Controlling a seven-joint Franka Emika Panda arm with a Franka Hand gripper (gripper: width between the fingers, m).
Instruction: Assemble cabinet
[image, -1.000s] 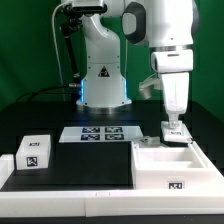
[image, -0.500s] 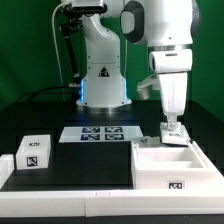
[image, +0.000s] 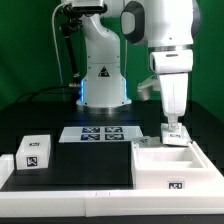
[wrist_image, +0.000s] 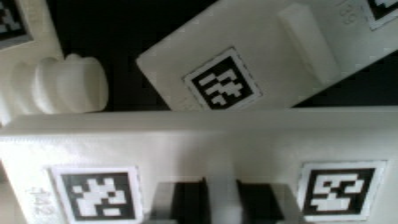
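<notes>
No shift visible since a second ago: arm (image: 165, 40), claw (image: 175, 128) and parts all in the same spots. In the exterior view, cabinet shell (image: 155, 180) open-topped on the black desk (image: 60, 118) at four o'clock, claw down at its far edge. Well apart at eight o'clock, small tagged block (image: 33, 152); marker board (image: 100, 133) near centre. Claw most likely gripping a thin white part (fingers (wrist_image: 185, 203) dark and blurred in the wrist view, close together).

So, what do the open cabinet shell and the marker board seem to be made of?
The cabinet shell looks like white matte plastic: thick, uniform walls with dull, even shading. The marker board seems a thin white sheet with black print, plastic or card; the pictures leave that open.
</notes>
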